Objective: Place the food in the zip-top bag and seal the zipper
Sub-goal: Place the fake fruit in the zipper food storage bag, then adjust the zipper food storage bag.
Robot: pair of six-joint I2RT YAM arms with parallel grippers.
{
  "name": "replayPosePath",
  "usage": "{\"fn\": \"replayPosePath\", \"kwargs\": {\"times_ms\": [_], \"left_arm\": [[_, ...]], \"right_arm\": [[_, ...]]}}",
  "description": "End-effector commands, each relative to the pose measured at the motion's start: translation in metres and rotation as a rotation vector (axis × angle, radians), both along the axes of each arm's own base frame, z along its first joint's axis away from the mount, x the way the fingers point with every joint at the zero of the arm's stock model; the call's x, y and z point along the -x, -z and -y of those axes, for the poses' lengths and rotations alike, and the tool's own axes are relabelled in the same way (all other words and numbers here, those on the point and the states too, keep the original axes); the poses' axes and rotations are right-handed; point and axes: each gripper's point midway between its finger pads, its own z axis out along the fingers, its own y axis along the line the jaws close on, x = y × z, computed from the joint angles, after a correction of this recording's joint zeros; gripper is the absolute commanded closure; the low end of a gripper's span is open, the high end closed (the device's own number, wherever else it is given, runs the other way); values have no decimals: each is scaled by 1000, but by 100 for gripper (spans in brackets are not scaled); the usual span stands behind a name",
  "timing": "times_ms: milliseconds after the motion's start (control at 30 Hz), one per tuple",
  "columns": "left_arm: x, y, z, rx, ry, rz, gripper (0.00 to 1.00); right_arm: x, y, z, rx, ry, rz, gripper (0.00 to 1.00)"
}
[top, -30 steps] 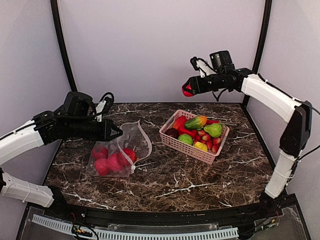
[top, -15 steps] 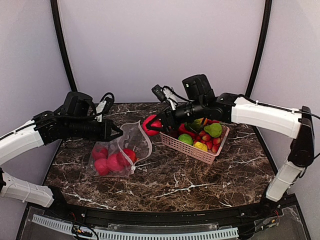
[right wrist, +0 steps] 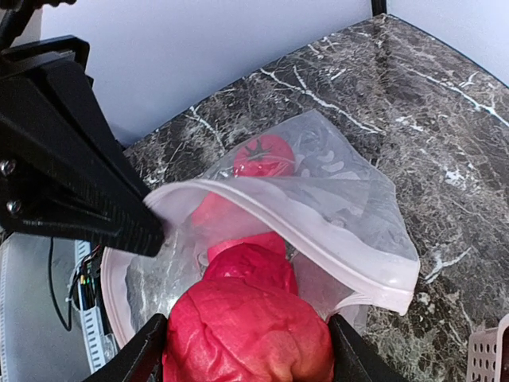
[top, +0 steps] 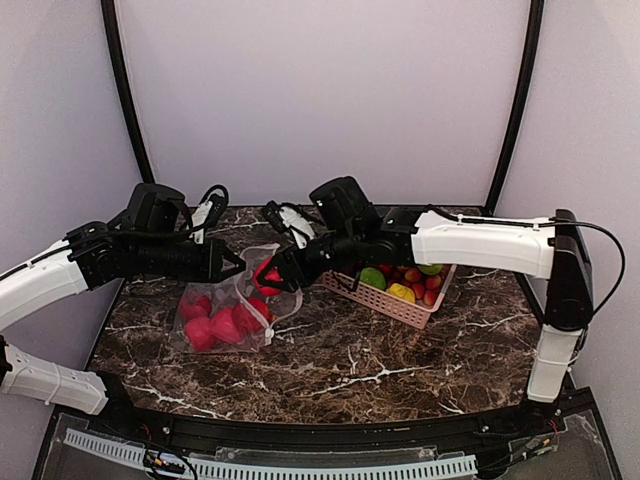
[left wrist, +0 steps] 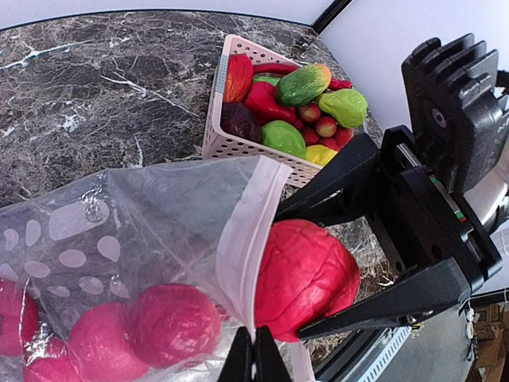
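Food [right wrist: 248, 325] gripped in right jaws at the zip-top bag [left wrist: 143, 208] mouth, left jaws pinching the zipper [left wrist: 250, 237] edge I think; push deeper before releasing

The table top [top: 400, 350] is dark brown marble with thin white veins. At nine o'clock from its middle, the clear floppy plastic bag [left wrist: 159, 199] carries rows of whitish oval dots, and its zipper strip [left wrist: 246, 231] is pale pinkish-white. The glossy round toy fruits [left wrist: 171, 322] inside it are deep pinkish red. The wrinkled round toy fruit [left wrist: 306, 274] at the bag's mouth is bright red. At two o'clock, the pink plastic lattice basket [left wrist: 238, 147] holds green, yellow, dark purple and red toy pieces [left wrist: 282, 135]. The left gripper [left wrist: 254, 354] and the right gripper [top: 270, 278] are black, on white arms [top: 480, 243]. The walls [top: 320, 100] are pale lilac-grey and the frame bars [top: 125, 100] are black.
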Motion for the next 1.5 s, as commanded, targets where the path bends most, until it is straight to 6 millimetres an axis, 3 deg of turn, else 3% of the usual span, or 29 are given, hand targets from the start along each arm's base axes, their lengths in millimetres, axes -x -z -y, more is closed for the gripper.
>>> {"fn": "replayPosePath", "kwargs": {"times_ms": [0, 267, 533, 700, 833, 1000, 1467], "left_arm": [[3, -6, -3, -1, 6, 17, 99], [2, -9, -5, 0, -1, 25, 99], [2, -10, -7, -3, -15, 30, 99], [1, -11, -8, 1, -22, 34, 100], [2, -13, -9, 4, -21, 39, 99], [3, -12, -10, 4, -20, 36, 99], [5, -14, -12, 7, -22, 38, 99]], "right_arm": [[-23, -1, -7, 51, 184, 75, 40], [-24, 4, -11, 79, 226, 89, 16], [-13, -16, 6, 38, 242, 67, 12], [-10, -12, 30, 32, 338, -4, 17], [-7, 11, 43, 56, 392, -91, 27], [-2, 36, 48, 61, 425, -195, 37], [-2, 78, 45, 78, 426, -299, 58]]}}
